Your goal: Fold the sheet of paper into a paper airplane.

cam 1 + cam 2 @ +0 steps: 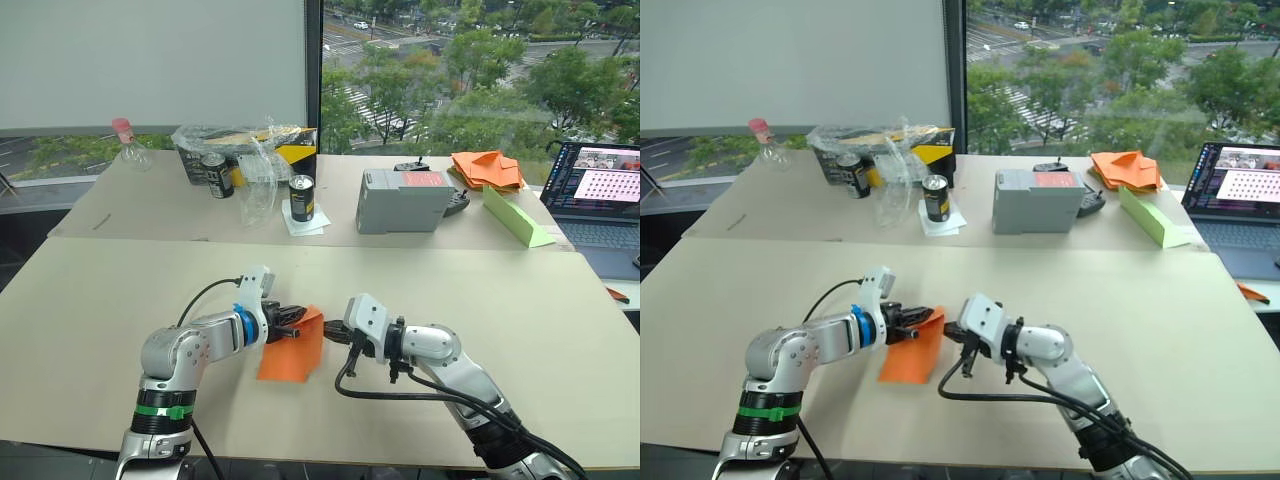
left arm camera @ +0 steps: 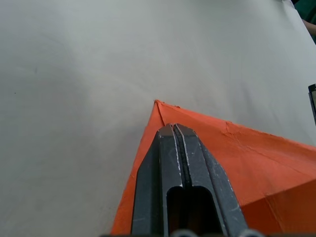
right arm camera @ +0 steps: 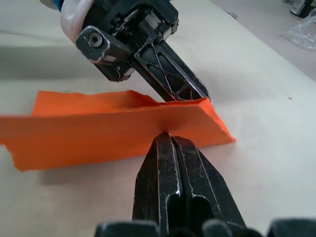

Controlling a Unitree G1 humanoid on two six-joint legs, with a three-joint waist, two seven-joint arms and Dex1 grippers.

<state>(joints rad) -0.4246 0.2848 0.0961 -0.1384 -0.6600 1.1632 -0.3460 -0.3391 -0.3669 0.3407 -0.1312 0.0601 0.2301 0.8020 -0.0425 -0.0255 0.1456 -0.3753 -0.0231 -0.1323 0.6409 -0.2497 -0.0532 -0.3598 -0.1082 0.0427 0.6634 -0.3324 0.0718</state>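
Near table (image 1: 90, 300): the sheet of paper (image 1: 290, 355) sits at its middle, towards my edge, already folded to a narrower shape; long axis runs from my edge away, leaning right; far end lifted. Both grippers meet at that far end, well clear of the near end; my left gripper (image 1: 296, 318) comes in from the sheet's left, fingers pressed together on the raised edge; my right gripper (image 1: 334, 335) from its right, fingers pressed together, tips against the fold. Next crease likely follows the long axis.
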